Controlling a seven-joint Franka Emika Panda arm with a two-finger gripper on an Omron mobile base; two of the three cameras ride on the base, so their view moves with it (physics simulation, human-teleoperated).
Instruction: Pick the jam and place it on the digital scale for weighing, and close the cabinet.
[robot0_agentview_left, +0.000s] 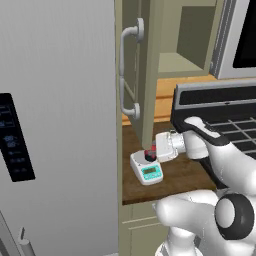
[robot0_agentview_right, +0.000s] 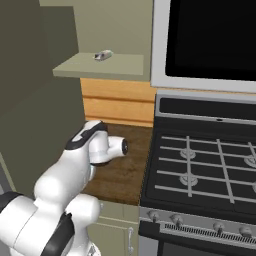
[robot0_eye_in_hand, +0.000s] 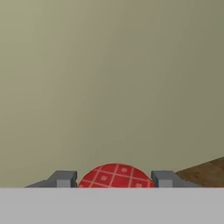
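Horizontally, end effector (robot0_agentview_left: 151, 154) grips jam (robot0_agentview_left: 150, 153) (over digital scale (robot0_agentview_left: 147, 168)).

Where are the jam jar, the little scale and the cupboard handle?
jam (robot0_eye_in_hand: 115, 176): hand view, its red checked top.
digital scale (robot0_agentview_left: 150, 172): left base view, its teal display.
cabinet handle (robot0_agentview_left: 123, 70): left base view, the grey bar on the open door.

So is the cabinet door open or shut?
Open. The cabinet door swings out edge-on toward the camera, showing the shelf inside.
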